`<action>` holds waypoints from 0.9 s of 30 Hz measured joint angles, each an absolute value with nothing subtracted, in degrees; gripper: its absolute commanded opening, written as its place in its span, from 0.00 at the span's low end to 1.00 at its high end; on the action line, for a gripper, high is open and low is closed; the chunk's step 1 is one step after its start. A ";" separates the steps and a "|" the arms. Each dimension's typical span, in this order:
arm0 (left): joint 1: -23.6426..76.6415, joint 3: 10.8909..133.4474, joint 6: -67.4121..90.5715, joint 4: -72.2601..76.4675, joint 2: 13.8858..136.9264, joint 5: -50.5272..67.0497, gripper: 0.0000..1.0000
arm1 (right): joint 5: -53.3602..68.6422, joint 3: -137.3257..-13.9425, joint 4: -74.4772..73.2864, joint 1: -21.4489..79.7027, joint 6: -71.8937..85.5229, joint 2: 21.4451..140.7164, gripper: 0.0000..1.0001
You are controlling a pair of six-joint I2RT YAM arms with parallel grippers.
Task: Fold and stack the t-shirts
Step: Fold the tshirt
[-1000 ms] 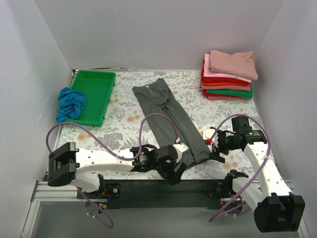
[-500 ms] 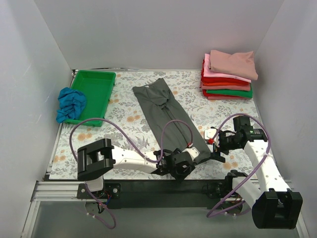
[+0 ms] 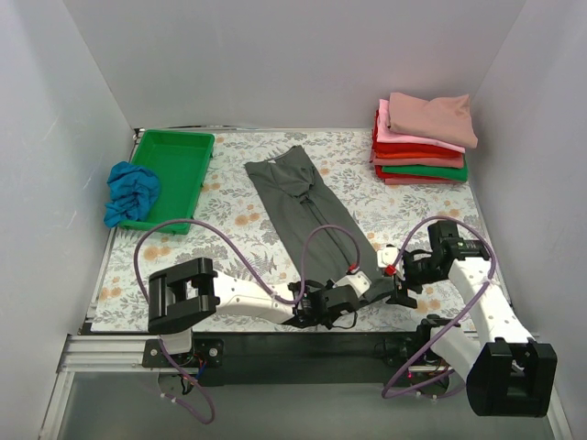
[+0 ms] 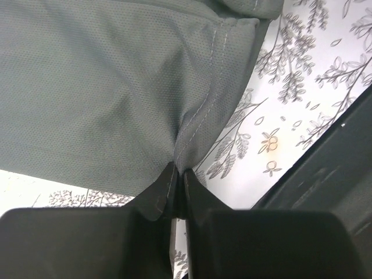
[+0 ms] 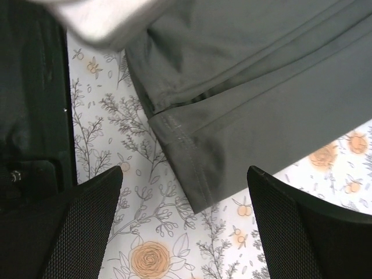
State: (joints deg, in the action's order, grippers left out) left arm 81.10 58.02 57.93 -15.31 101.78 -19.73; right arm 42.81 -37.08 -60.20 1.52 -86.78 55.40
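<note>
A dark charcoal grey t-shirt, folded into a long strip, lies diagonally across the floral table. Its near end stops just short of the front edge. My left gripper is down at that end, shut on the stitched hem; its jaws are pressed together with cloth puckered between them. My right gripper hovers open just right of the same end. The hem's corner lies on the table between its fingers, untouched. Folded t-shirts are stacked at the back right, dusty rose on top.
A green tray sits at the back left, with a crumpled bright blue t-shirt over its left rim. The black front rail runs just below both grippers. The left arm's purple cable loops over the grey t-shirt.
My left gripper came down to the grey t-shirt's near end and shut on its hem. The right gripper dropped slightly toward the same end, still open.
</note>
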 measured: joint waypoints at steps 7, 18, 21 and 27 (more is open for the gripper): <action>81.23 53.04 59.40 -13.96 97.91 -21.23 0.00 | 41.28 -32.56 -61.63 1.52 -97.76 57.91 0.93; 81.23 50.06 60.51 -14.33 95.07 -21.34 0.00 | 38.70 -30.79 -60.51 5.30 -105.45 59.57 0.88; 81.23 49.78 60.55 -14.33 94.80 -21.15 0.00 | 38.13 -30.74 -58.13 8.54 -103.63 59.53 0.83; 81.23 49.08 60.88 -14.59 93.91 -20.32 0.00 | 35.29 -28.58 -50.33 17.23 -96.95 60.25 0.71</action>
